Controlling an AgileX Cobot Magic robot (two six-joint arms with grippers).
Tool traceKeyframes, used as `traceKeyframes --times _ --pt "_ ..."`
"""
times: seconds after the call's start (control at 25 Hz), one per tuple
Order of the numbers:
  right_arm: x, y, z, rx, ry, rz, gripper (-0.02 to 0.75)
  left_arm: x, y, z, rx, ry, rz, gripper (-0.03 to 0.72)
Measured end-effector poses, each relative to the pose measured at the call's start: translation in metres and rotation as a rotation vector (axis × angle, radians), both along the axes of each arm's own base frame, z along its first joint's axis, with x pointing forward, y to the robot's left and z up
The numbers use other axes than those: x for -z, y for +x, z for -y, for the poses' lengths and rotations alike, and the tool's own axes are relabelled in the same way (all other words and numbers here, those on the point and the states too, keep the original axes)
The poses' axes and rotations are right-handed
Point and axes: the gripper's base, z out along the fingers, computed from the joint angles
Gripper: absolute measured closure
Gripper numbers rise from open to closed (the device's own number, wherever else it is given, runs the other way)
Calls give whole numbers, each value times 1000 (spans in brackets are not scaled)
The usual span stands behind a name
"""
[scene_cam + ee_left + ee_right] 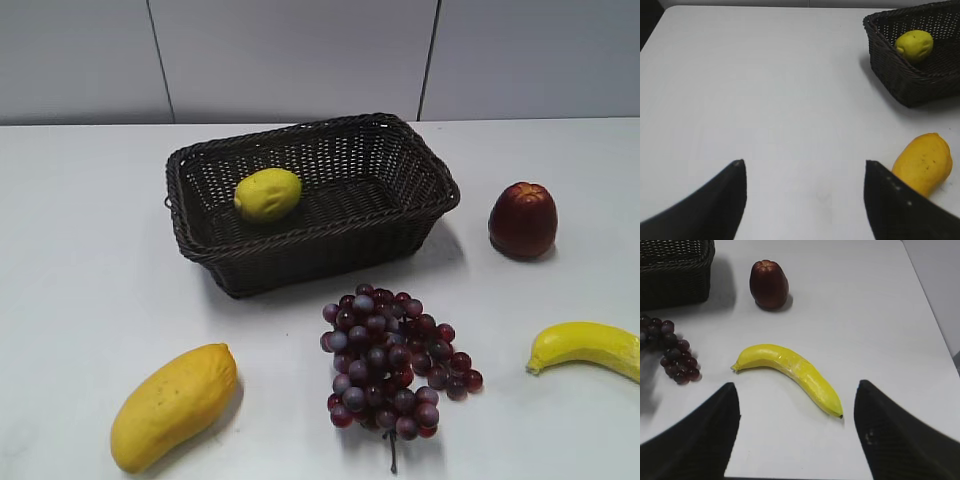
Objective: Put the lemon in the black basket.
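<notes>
The lemon point(268, 194) lies inside the black basket point(420, 170), near its left end. It also shows in the left wrist view point(914, 45), resting in the basket point(890, 75) at the top right. My left gripper point(804, 165) is open and empty above bare table, far from the basket. My right gripper point(797, 385) is open and empty above the table's near right part, with the basket's corner point(675, 280) at the top left. Neither gripper shows in the exterior view.
A mango point(173, 403) point(923, 163) lies at the front left. A grape bunch point(392, 362) point(670, 347) lies in front of the basket. A dark red apple-like fruit point(522, 220) point(769, 284) stands to the basket's right. A banana point(590, 346) point(790, 374) lies at the front right.
</notes>
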Motion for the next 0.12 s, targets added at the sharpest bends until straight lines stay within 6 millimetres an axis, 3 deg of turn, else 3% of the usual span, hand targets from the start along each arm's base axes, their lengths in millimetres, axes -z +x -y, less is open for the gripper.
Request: traceKeyframes --times 0.12 --pt "0 0 0 0 0 0 155 0 0 0 0 1 0 132"
